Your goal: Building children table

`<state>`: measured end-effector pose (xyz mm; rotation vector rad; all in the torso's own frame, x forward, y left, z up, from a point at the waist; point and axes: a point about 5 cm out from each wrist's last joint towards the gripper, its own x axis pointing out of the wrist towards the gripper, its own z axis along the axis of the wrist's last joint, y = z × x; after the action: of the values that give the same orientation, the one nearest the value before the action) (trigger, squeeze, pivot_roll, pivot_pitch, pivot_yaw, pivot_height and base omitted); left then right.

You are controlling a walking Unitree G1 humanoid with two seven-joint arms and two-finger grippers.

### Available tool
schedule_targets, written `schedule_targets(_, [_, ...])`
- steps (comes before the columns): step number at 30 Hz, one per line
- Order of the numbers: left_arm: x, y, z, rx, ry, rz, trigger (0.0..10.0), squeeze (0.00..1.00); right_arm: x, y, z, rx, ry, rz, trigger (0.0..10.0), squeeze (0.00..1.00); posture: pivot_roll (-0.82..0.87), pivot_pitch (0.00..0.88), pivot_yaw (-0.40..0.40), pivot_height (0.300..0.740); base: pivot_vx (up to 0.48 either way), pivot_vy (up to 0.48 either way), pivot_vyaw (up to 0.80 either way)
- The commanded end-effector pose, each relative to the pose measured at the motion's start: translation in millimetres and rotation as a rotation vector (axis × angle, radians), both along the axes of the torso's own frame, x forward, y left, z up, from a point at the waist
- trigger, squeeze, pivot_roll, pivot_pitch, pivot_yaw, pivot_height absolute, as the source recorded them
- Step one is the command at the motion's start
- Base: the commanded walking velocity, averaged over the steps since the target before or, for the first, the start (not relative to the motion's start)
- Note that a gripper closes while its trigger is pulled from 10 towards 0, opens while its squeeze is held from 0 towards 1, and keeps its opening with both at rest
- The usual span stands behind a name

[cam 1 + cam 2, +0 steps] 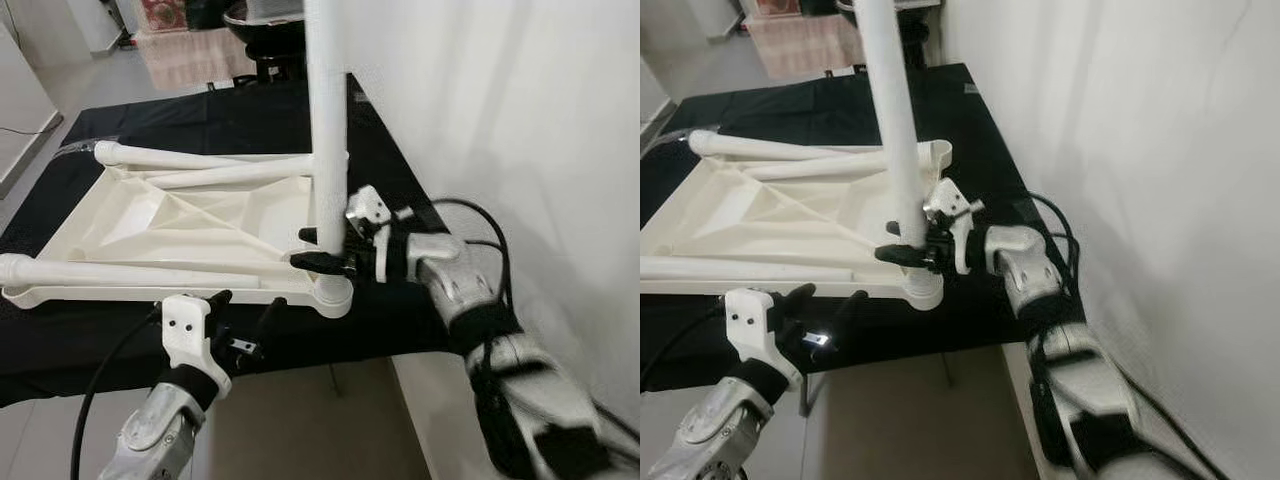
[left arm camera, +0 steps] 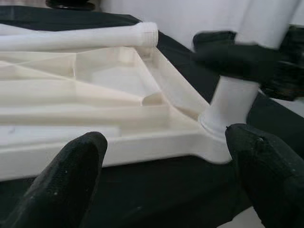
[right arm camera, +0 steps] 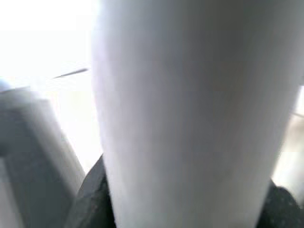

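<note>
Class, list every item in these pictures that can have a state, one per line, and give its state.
Upright table leg: standing in the tabletop's near right corner socket, gripped low down.
Tabletop: upside down on the black cloth.
Loose table legs: lying across the tabletop.
Right claw: shut on the upright table leg.
Left claw: open, near the tabletop's front edge.

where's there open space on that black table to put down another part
Bare black table lies beyond the upside-down white tabletop, up to the far edge. A narrower strip runs between the tabletop and the wall. It is crowded at the near right corner: the right gripper grips the upright leg there, and the open left gripper hovers at the near edge.
</note>
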<state>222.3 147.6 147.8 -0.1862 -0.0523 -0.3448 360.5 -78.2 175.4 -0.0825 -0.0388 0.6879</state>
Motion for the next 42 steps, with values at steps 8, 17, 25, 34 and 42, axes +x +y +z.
schedule_targets(8, [2.9,2.5,-2.8,0.01,0.016,-0.012,10.0,0.0,-34.3,35.1,-28.9,-0.103,0.071,-0.044,0.0,0.0,0.02,0.102,0.042,0.74,0.0,0.0,0.0])
schedule_targets(17, [3.8,2.2,-2.3,0.009,0.008,0.009,10.0,0.0,-26.0,51.9,-4.0,-0.051,0.032,0.184,10.0,1.0,0.01,0.092,0.044,0.74,0.0,0.0,0.0])
schedule_targets(25, [3.5,0.0,-2.8,0.004,0.011,-0.006,10.0,0.0,-12.0,33.2,10.2,-0.107,-0.01,0.492,10.0,0.0,0.01,0.088,0.041,0.74,0.0,0.0,0.0])
schedule_targets(34, [2.7,-1.4,-3.4,0.002,0.012,-0.006,10.0,0.0,1.9,27.7,12.3,-0.152,0.029,0.556,10.0,0.0,0.03,0.083,0.036,0.74,0.0,0.0,0.0])
schedule_targets(42, [1.0,-3.1,-4.2,0.0,0.016,-0.009,10.0,0.0,6.9,17.7,10.4,-0.138,0.096,0.602,0.0,0.0,0.02,0.081,0.037,0.74,0.0,0.0,0.0])
